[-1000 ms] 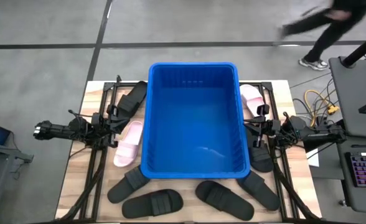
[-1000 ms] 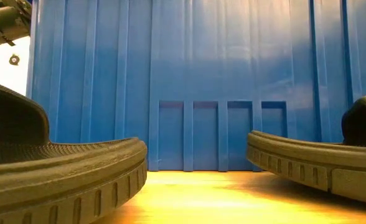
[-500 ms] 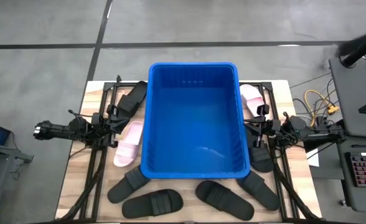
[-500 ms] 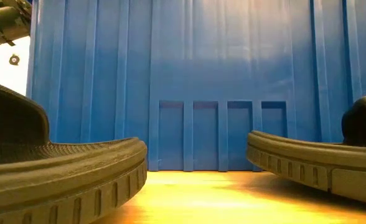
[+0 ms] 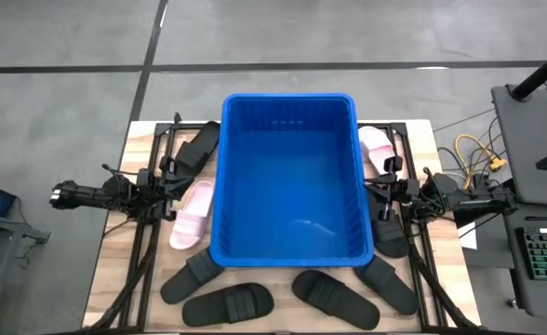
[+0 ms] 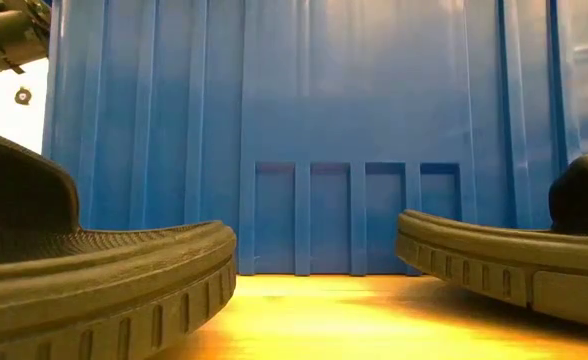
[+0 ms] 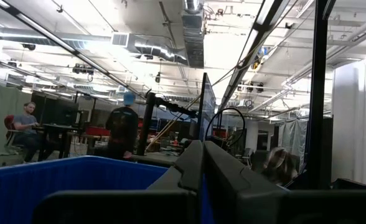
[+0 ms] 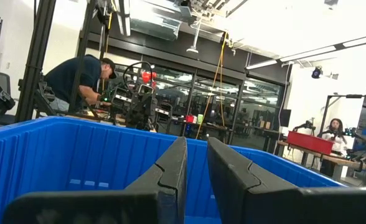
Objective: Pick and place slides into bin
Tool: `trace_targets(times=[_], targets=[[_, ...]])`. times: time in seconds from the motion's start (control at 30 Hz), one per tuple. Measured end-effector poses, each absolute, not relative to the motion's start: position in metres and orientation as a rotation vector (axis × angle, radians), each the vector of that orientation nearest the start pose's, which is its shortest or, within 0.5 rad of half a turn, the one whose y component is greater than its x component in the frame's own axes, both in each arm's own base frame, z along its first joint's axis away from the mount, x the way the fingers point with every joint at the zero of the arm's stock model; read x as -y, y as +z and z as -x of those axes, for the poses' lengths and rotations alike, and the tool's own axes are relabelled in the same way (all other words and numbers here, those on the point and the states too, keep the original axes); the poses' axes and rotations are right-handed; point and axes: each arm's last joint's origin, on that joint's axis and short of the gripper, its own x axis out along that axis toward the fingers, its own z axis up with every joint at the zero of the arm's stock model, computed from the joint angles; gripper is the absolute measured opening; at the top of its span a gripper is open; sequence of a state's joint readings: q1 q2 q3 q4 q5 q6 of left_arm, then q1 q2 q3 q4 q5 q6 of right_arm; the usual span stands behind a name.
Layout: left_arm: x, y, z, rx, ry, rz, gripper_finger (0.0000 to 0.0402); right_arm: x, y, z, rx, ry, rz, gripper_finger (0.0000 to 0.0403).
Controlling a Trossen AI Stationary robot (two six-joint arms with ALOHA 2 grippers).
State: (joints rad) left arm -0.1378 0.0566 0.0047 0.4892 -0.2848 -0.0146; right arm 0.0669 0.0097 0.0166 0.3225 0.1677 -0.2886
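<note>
High view shows the big bright blue plastic bin (image 5: pixel 290 177) apparently empty (matte black and pale pink rubber slides (image 5: pixel 192 214) ring it), left gripper (image 5: pixel 169 182) pinched shut, right gripper (image 5: pixel 382 194) narrowly parted holding nothing; crowded straps risk a double grab.

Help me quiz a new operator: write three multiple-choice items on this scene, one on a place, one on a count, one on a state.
1. Where does the bin stand?
A. on the floor
B. mid-table, between the arms
C. at the table's left edge
2. How many pink slides show?
A. one
B. two
C. four
3. What is in the bin?
A. no slides
B. one black slide
C. both pink slides

B, the high view shows an arm on each side of it; B, one pink slide lies on each side of the bin; A, only its blue floor shows.
</note>
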Motion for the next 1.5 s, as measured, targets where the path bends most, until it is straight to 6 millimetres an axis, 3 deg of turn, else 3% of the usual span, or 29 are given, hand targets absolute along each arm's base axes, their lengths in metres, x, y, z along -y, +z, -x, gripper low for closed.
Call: trace_targets(times=[0.63,0.8,1.07,1.27,1.5], targets=[[0.004,0.206,-0.091,0.429,0.142,0.105,0.0,-0.002,0.2,-0.092,0.319,-0.138,0.291,0.0054],[0.004,0.206,-0.091,0.432,0.142,0.106,0.0,-0.002,0.2,-0.091,0.338,-0.086,0.007,0.0054],[0.004,0.21,-0.089,0.476,0.14,0.122,0.0,0.003,0.214,-0.085,0.553,-0.045,-0.743,0.0054],[0.003,0.225,-0.079,0.664,0.142,0.164,0.0,0.007,0.221,-0.079,0.668,-0.156,-0.793,0.0054],[0.002,0.237,-0.068,0.828,0.118,0.179,0.0,0.009,0.248,-0.069,0.743,-0.223,-0.721,0.0054]])
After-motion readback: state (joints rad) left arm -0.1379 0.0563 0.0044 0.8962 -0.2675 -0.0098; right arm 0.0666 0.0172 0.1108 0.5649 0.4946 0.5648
